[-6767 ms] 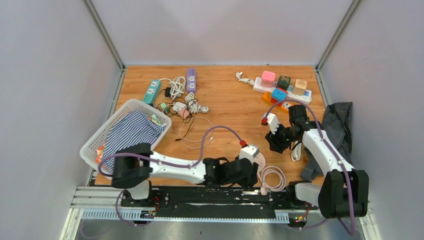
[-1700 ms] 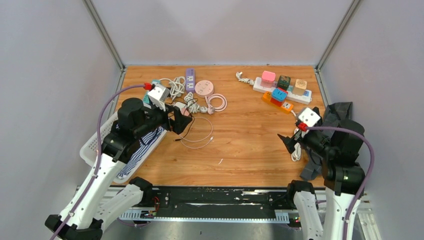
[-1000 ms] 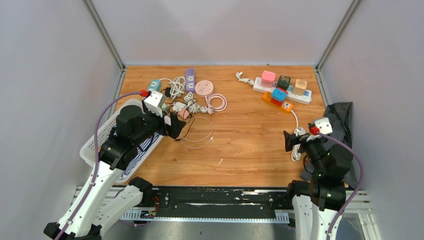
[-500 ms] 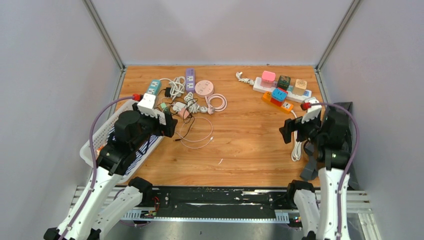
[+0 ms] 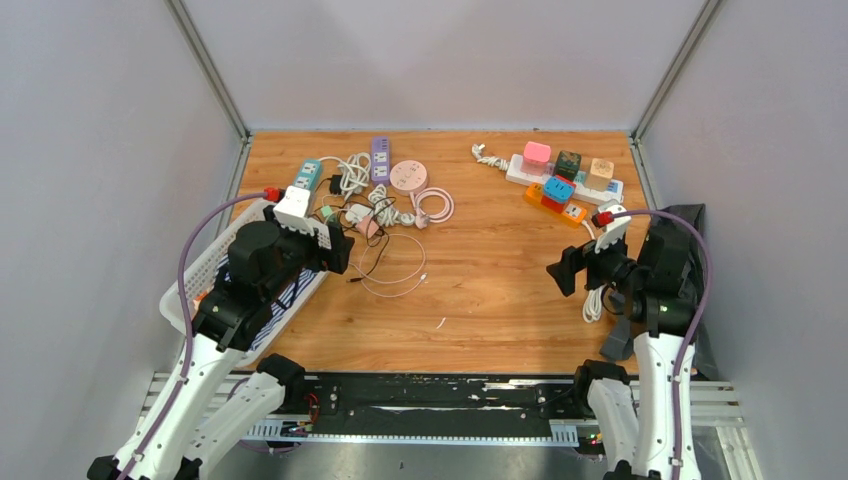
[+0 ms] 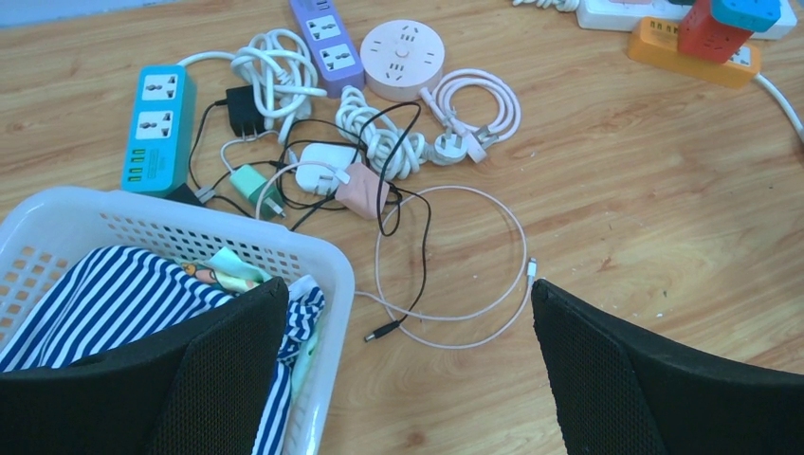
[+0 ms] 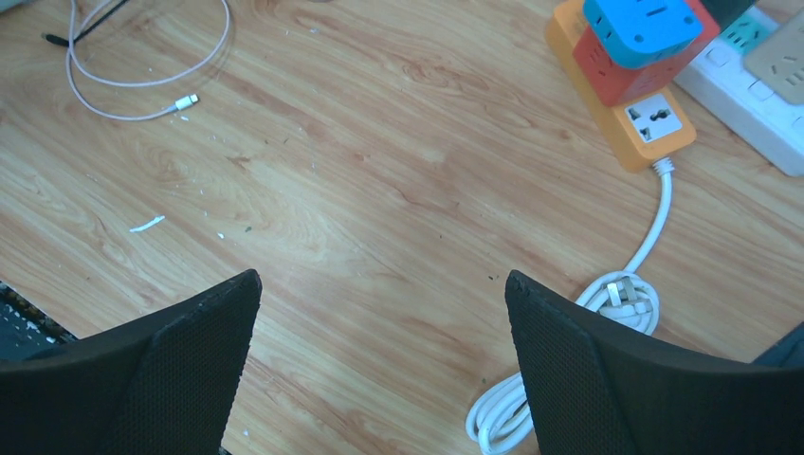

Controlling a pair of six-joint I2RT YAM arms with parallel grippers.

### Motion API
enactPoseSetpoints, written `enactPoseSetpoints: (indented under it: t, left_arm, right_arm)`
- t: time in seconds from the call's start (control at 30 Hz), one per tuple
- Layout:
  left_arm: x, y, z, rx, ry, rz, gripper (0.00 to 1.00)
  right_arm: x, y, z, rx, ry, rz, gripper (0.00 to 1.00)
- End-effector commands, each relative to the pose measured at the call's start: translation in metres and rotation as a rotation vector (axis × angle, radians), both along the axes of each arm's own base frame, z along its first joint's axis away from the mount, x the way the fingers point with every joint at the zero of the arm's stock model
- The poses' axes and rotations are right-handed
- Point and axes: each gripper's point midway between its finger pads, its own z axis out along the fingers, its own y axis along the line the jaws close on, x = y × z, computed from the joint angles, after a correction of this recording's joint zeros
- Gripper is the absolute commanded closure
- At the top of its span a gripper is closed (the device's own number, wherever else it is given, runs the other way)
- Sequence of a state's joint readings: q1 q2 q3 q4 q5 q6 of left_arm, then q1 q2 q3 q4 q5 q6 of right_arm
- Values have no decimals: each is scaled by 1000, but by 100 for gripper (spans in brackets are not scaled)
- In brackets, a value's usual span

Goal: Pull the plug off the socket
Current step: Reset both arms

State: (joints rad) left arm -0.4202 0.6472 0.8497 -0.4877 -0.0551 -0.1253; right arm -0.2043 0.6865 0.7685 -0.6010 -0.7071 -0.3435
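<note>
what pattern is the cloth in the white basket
The cloth is dark blue and white striped, clearest in the left wrist view.

**Change since the earlier views.** The left gripper (image 5: 338, 250), formerly low at the table's near edge with the round pink power socket (image 5: 407, 175), is now hovering raised beside the white plastic basket (image 6: 142, 213), jaws apart. The socket is now lying on the far side among the cables. The right gripper (image 5: 560, 272), spread wide, is edging leftward as its arm folds upright.
</note>
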Motion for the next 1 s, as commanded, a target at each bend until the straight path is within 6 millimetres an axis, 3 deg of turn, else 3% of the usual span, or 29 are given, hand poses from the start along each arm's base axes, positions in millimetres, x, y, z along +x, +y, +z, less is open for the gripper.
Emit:
enactPoseSetpoints:
  t: [0.0,0.97]
  left_arm:
    - [2,-1,-1,12,-14,-8,0]
    - [3,-6,-4,9,-11,-32,0]
  right_arm:
    - [6,1,15,50,-44,-27,0]
    - [-6,12,46,85,-160,3,0]
